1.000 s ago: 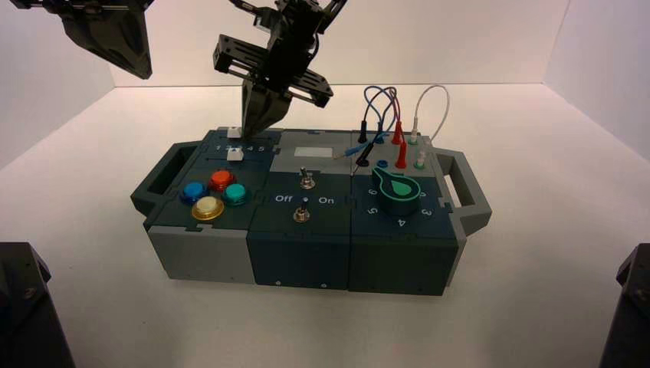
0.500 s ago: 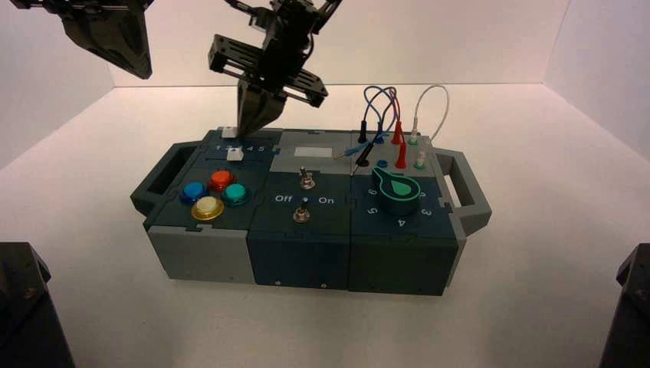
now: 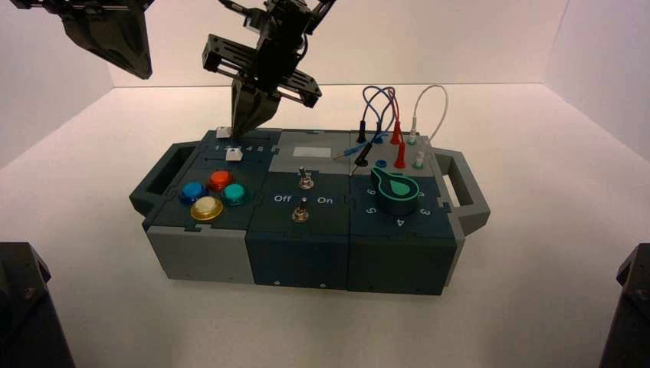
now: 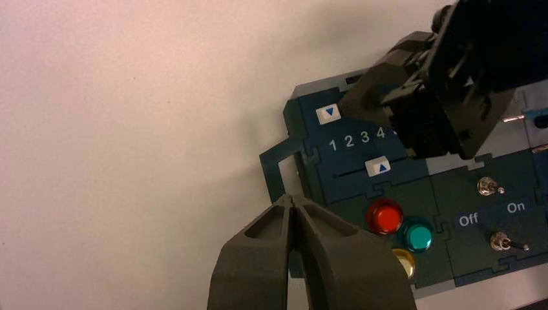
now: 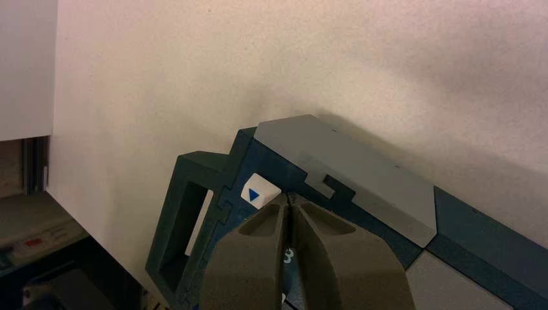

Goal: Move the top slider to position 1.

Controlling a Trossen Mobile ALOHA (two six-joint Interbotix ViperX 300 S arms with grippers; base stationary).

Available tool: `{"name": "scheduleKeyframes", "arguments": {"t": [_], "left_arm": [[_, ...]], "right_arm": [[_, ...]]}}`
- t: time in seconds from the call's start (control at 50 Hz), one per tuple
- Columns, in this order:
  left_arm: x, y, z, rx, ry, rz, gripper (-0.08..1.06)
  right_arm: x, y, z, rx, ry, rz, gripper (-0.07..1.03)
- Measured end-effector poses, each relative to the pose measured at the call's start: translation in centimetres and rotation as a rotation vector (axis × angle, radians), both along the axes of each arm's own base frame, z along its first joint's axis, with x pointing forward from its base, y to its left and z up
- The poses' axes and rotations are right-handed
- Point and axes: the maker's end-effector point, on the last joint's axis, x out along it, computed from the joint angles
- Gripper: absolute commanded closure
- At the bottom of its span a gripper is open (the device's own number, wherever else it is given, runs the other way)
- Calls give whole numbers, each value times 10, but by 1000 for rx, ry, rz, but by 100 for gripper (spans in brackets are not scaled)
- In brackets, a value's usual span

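Top slider: at 1.
R pincer: fingers together, tips just beside slider.
L pincer: fingers together, raised off box's left.

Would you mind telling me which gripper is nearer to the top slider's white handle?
The right. The right gripper, shut, hangs just above and beside the top slider's white handle. The left gripper, also shut, is parked high off the box's left end.
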Motion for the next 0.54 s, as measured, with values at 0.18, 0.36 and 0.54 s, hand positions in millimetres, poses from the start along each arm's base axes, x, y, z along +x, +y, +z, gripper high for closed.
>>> {"name": "scheduleKeyframes", "arguments": {"t": [0.18,0.36,0.54], "left_arm": [[0,0,0,-2,-1,2,101],[1,0,0,-3,-4,1,101],[1,0,0,-2,-3,1,101]], "right_arm": [[-17,-11,4,-21,13,22,98],[-24,-18,16,-18,-2,30,98],[-28,-24,15,-31,-1,37,98]]}}
